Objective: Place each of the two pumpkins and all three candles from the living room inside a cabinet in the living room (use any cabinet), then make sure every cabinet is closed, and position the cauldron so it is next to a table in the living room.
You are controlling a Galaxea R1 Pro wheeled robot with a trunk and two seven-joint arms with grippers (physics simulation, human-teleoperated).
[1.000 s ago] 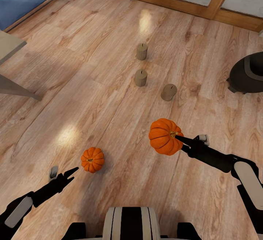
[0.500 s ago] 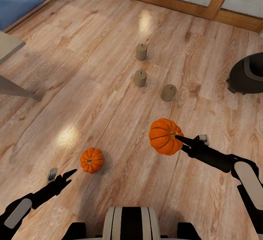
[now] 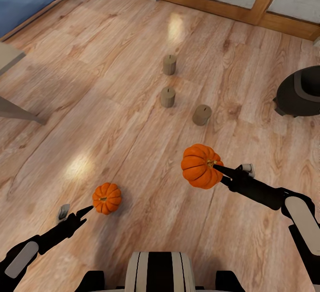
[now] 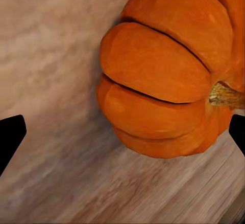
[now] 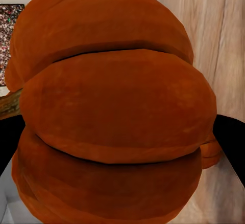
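Right pincer (image 3: 216, 166) gripping ribbed orange pumpkin (image 3: 198, 166)

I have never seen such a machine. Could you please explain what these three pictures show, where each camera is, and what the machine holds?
This is a simulated robot with two arms. The big picture comes from its head, looking down at a wooden floor. The right gripper holds the larger pumpkin in the air; the camera on that wrist sees it very close. The left gripper is open next to the smaller pumpkin on the floor, which the left wrist camera shows between two black fingertips. Further away stand three candles, and a black cauldron at the right edge.
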